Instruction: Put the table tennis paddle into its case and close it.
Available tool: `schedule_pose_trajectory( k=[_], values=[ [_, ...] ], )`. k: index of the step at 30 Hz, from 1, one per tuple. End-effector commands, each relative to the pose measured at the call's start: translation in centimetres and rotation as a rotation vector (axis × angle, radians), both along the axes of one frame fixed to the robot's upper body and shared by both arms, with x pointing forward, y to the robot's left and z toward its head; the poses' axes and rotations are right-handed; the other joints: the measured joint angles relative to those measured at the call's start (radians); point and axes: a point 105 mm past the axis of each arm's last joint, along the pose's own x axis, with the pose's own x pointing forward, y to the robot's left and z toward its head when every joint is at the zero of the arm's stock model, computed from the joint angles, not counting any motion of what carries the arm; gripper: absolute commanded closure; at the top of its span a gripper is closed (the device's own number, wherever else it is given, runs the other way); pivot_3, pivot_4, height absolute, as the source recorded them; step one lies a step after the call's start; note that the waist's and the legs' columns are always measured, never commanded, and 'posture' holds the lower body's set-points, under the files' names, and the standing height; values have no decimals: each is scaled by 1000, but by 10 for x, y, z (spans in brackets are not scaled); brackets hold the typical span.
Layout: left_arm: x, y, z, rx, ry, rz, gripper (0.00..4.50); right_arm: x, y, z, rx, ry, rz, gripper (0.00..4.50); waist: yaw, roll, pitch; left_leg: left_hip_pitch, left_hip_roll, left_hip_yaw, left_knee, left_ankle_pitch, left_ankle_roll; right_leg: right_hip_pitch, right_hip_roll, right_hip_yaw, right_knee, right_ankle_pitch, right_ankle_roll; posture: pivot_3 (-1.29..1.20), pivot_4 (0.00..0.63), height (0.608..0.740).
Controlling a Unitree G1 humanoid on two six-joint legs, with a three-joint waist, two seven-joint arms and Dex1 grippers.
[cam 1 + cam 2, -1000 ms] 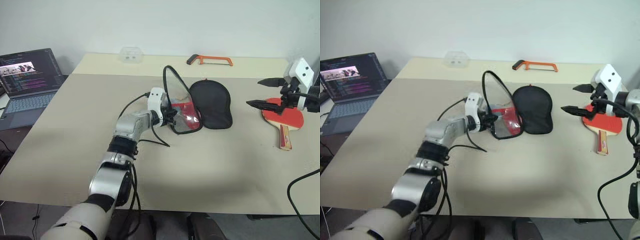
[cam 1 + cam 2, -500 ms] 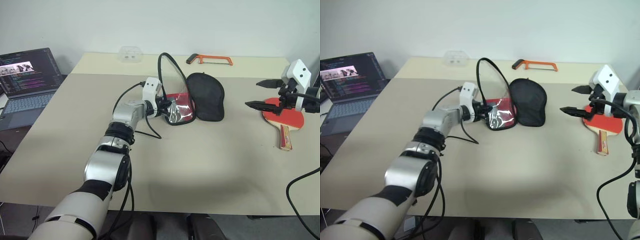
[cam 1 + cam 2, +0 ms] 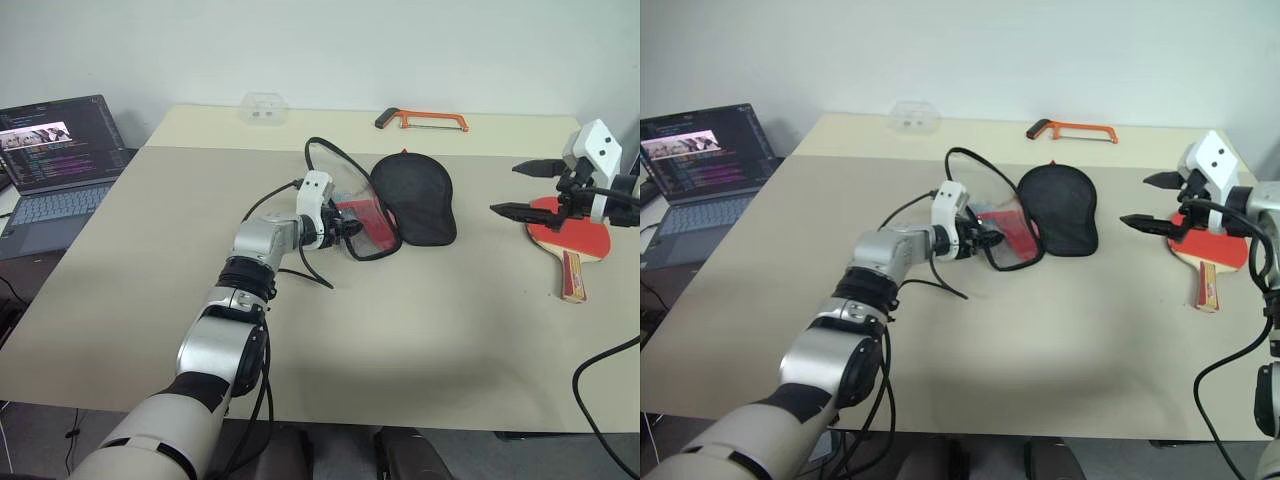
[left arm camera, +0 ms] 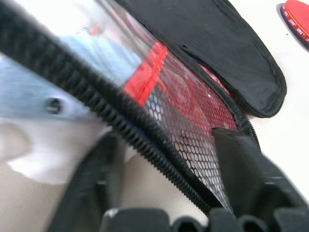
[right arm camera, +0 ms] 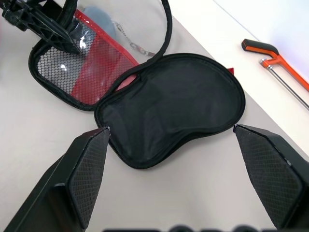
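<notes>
Black fabric case, mid-frame, unzipped; red mesh flap half-raised, floppy, looks light. Left gripper at flap's zip edge, fingers parted, one either side. Paddle far right on table, stiff; wooden handle best hold. Right gripper wide open above paddle.

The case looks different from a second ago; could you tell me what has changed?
The case's clear-window flap, held up steeply by the left pincer a second ago, has dropped lower toward the table. The pincer's fingers now straddle its zip edge, apparently loosened. The right pincer, open over the paddle, stayed put.
</notes>
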Motion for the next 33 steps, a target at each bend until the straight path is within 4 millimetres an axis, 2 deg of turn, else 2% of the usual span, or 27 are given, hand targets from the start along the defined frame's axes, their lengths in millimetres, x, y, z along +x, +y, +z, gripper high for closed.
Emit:
schedule_pose_trajectory(
  k=[1,4,10,12,16,19,23,28,33],
  values=[
    [2,18,11,92,-80,23,613,-1,-7,13,25,-39,-59,0,-2,0,0,0,0,0,0,0,0,0,0,0,0,0,0,0,150,740],
    [-10,30,26,141,-151,-43,613,4,-13,13,85,-39,-180,0,-8,0,0,0,1,0,-1,0,0,-1,0,1,0,0,0,0,150,740],
    [-54,60,54,265,-259,-217,613,1,-20,-11,198,57,-448,0,-9,0,0,-3,3,-1,-1,0,-1,-4,0,1,0,0,0,0,150,740],
    [-65,71,62,312,-287,-252,613,3,-23,-16,253,67,-577,0,-8,0,0,-4,3,-1,-1,0,-1,-5,-1,2,1,0,0,0,150,740],
    [-78,83,76,380,-341,-306,613,-2,-42,-24,304,38,-852,0,-5,0,0,-5,2,-1,0,0,-1,-6,-1,2,2,0,0,0,150,740],
    [-87,84,81,410,-372,-366,613,-13,-58,-32,309,0,-1039,0,5,0,0,-7,1,-2,0,0,-1,-8,-1,2,2,0,0,0,150,740],
    [-86,80,75,389,-355,-375,613,-24,-67,-46,328,-18,-1175,0,11,0,0,-13,1,-1,0,0,-1,-15,0,2,2,0,0,0,150,740],
    [-94,62,74,337,-369,-449,613,-36,-88,-67,341,2,-1373,0,11,0,0,-13,1,0,0,0,0,-16,0,2,3,0,0,0,150,740],
    [-100,54,69,315,-357,-470,613,-37,-98,-89,359,80,-1424,0,8,0,0,-13,1,0,0,0,0,-16,1,3,3,0,0,0,150,740]
  ],
)
